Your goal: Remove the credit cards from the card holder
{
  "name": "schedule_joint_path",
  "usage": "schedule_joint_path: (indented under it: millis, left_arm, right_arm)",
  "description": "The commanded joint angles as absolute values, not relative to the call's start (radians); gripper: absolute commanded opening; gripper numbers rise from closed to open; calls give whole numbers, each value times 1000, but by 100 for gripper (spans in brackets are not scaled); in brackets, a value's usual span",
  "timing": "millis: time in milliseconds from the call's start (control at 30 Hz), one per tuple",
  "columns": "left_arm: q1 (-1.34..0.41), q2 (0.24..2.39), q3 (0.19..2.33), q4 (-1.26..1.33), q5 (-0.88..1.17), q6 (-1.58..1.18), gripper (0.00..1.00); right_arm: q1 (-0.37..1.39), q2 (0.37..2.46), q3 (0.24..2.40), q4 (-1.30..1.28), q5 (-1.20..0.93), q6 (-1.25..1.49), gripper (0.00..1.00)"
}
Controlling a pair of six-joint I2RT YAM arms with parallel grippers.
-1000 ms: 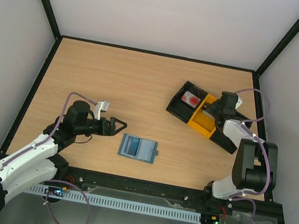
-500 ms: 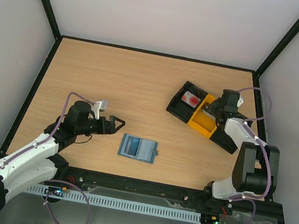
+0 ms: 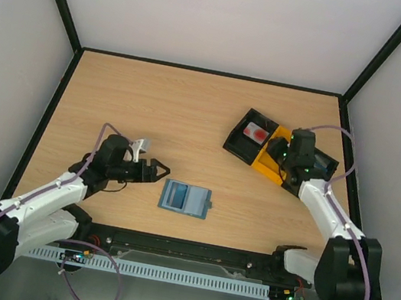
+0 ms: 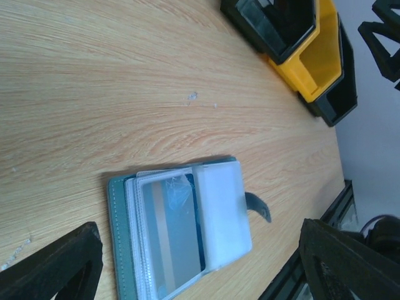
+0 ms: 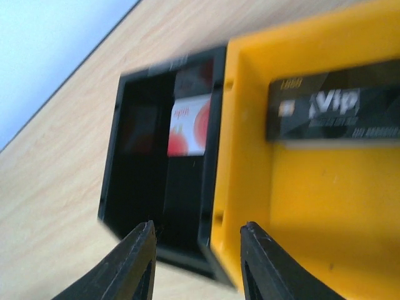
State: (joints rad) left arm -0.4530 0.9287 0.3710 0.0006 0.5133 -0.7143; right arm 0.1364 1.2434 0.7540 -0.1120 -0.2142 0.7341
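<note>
Grey-blue bifold card holder (image 3: 185, 198) lies open flat on the light wooden table (image 3: 169, 106), toward the near edge, cards in clear sleeves inside (left wrist view).

Left gripper (image 3: 161, 168): low, just left of the holder, fingers spread wide, empty.

Right gripper (image 5: 197, 262): over the black-and-yellow three-compartment plastic tray (image 3: 234, 145), fingers partly spread, gripping nothing.

Red-and-white card (image 5: 187, 128) lies in a black compartment. Black card (image 5: 331, 109) lies in the yellow one.
</note>
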Motion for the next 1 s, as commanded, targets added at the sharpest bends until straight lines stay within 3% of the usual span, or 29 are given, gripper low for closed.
schedule_joint_path:
  millis: [0, 400, 500, 800, 967]
  left_arm:
    - [-461, 973, 340, 73, 573, -713, 84]
    - [-539, 1127, 245, 329, 607, -799, 60]
    - [-559, 1173, 243, 354, 596, -810, 59]
    - [-605, 1248, 220, 438, 579, -847, 35]
    - [-649, 1282, 203, 489, 562, -880, 29]
  right_arm:
    - [199, 1138, 662, -160, -248, 787, 36]
    - [492, 1009, 468, -45, -238, 972, 32]
    - [562, 1029, 451, -2, -234, 1002, 33]
    - [792, 1147, 445, 120, -203, 1070, 28]
    - [901, 1235, 469, 183, -186, 1084, 27]
